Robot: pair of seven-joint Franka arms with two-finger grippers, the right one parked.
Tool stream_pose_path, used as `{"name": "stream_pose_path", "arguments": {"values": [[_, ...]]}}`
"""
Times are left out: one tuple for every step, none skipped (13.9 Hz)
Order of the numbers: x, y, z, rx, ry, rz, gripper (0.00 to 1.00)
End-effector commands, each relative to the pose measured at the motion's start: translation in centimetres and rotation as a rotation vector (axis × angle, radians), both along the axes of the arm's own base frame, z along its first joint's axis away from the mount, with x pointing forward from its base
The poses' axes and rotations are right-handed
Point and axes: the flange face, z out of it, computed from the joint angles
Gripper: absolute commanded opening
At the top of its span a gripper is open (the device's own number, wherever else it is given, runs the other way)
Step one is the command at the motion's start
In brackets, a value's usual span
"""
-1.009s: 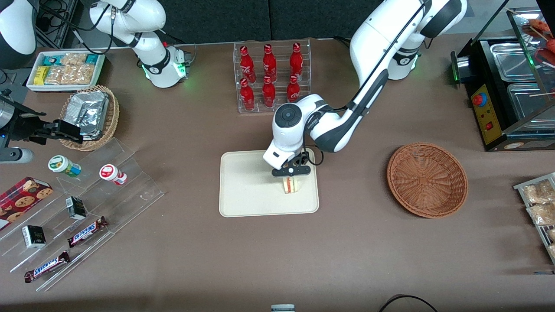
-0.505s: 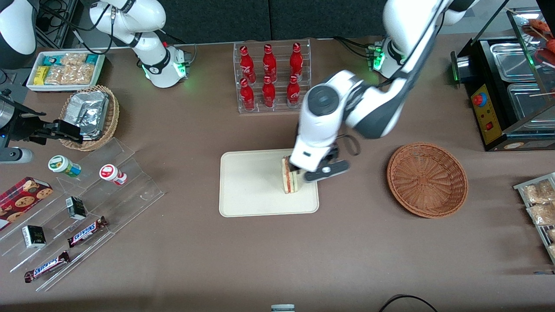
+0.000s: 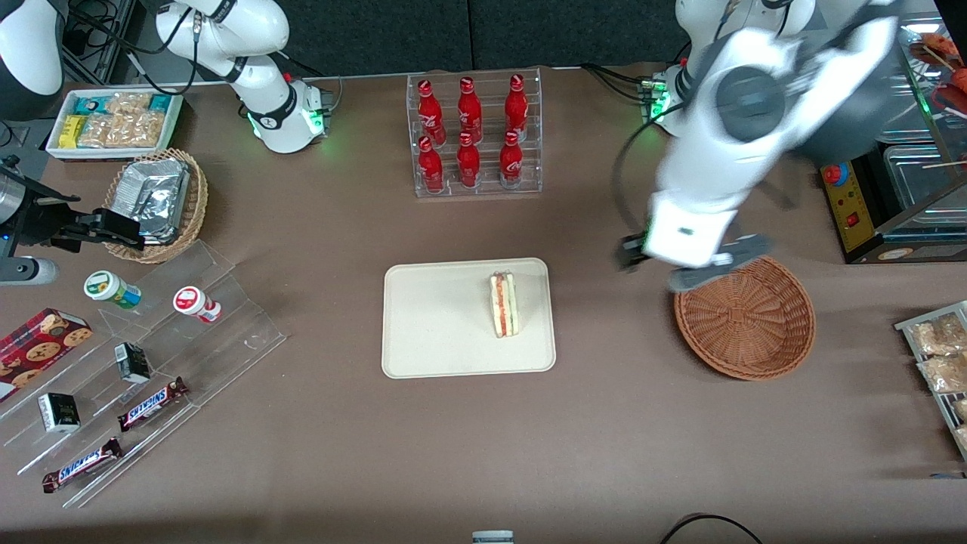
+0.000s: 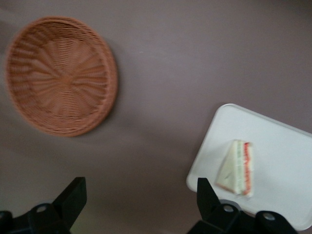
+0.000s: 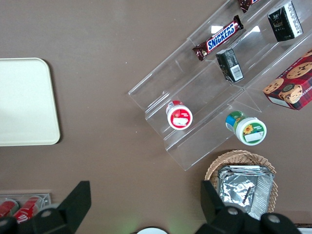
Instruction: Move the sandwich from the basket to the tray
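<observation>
gripper (image 3: 691,266) released, empty, above basket (image 3: 744,313) rim; sandwich (image 3: 504,304) on tray (image 3: 438,325), well apart. looks soft, light; pinch bread faces gently.

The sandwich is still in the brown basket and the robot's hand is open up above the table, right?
Not quite. The sandwich lies on the white tray, not in the brown basket, which has nothing in it. The front view shows this. The hand is indeed open, up above the table beside the basket.
</observation>
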Motion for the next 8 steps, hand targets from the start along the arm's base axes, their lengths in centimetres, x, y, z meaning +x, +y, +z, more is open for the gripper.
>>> {"name": "stream_pose_path", "arguments": {"values": [[-0.7,7.1,3.2,-0.013,0.048,-0.073,1.00],[-0.9,9.6,4.1,-0.021,0.064,-0.098,1.00],[-1.2,11.5,5.0,-0.024,0.066,-0.117,1.00],[-1.6,13.2,5.8,-0.025,0.064,-0.138,1.00],[-1.9,14.4,6.2,-0.026,0.074,-0.160,1.00],[-2.2,15.4,6.7,-0.028,0.075,-0.184,1.00],[-2.2,16.5,6.9,-0.033,0.079,-0.223,1.00],[-2.6,17.9,7.3,-0.044,0.088,-0.240,1.00]]}}
